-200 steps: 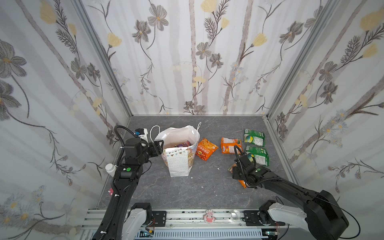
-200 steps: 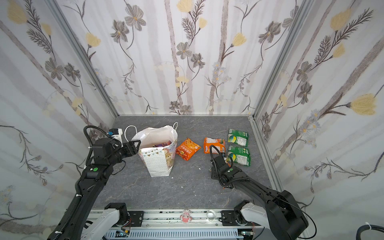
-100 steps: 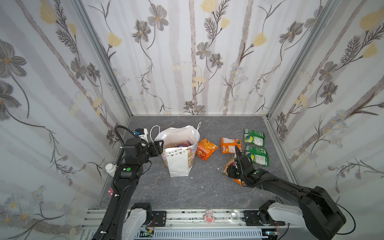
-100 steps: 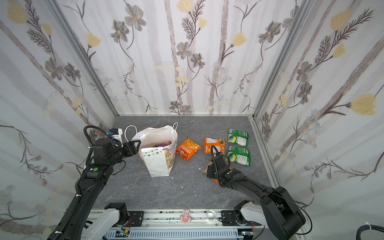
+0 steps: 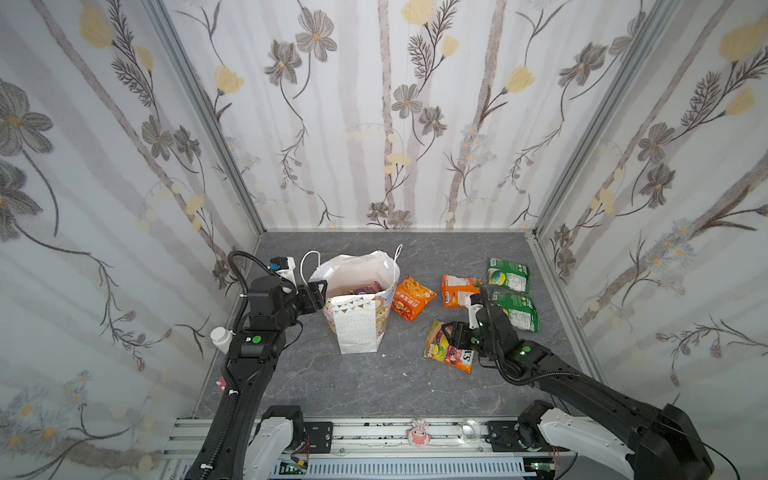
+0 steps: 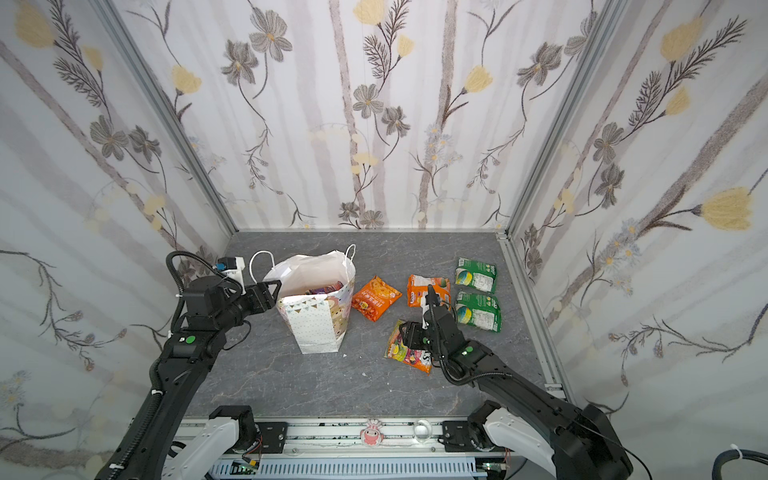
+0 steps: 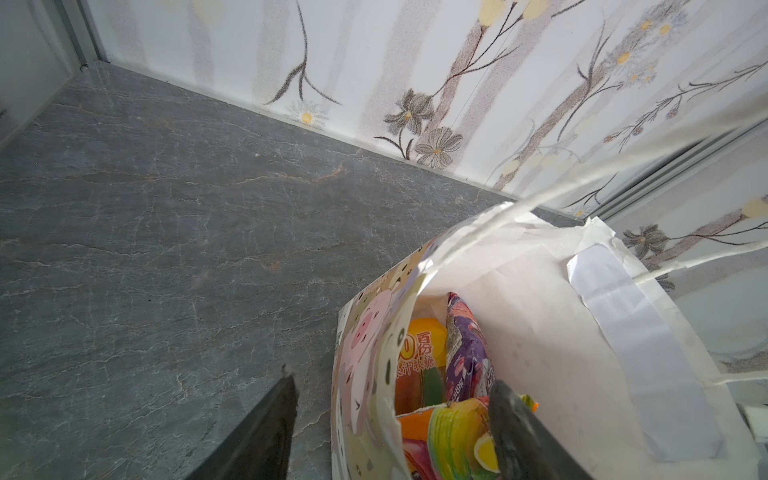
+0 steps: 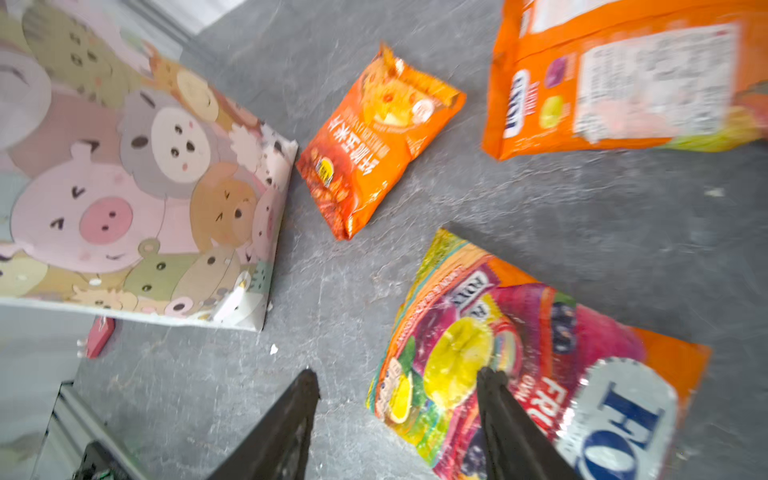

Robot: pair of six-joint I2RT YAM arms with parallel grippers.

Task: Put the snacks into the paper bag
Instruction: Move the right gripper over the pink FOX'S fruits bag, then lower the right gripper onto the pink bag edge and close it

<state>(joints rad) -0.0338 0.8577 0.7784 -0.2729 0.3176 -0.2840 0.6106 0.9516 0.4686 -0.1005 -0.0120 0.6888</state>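
The white paper bag [image 5: 357,328] [image 6: 316,328] stands upright at the left, its cartoon-animal side showing in the right wrist view [image 8: 137,199]. Inside it lie a purple packet [image 7: 465,349] and orange-yellow ones [image 7: 419,345]. My left gripper [image 5: 320,291] [image 7: 392,395] is open astride the bag's left wall, not pinching it. The multicoloured FOX'S candy bag [image 5: 446,353] [image 8: 540,365] lies flat on the table. My right gripper [image 5: 451,334] [image 8: 397,380] hangs open over its edge, empty. Two orange packets [image 5: 412,297] [image 5: 459,289] and two green ones [image 5: 508,275] [image 5: 517,311] lie beyond.
A white bottle [image 5: 219,337] and a small red item [image 5: 221,382] sit at the table's left edge. A white camera mount sits on the left arm's wrist. Papered walls close in the back and both sides.
My right gripper has risen and swung left, its jaws a little narrower, and the FOX'S candy bag now lies further left. The left arm and the paper bag have not moved.
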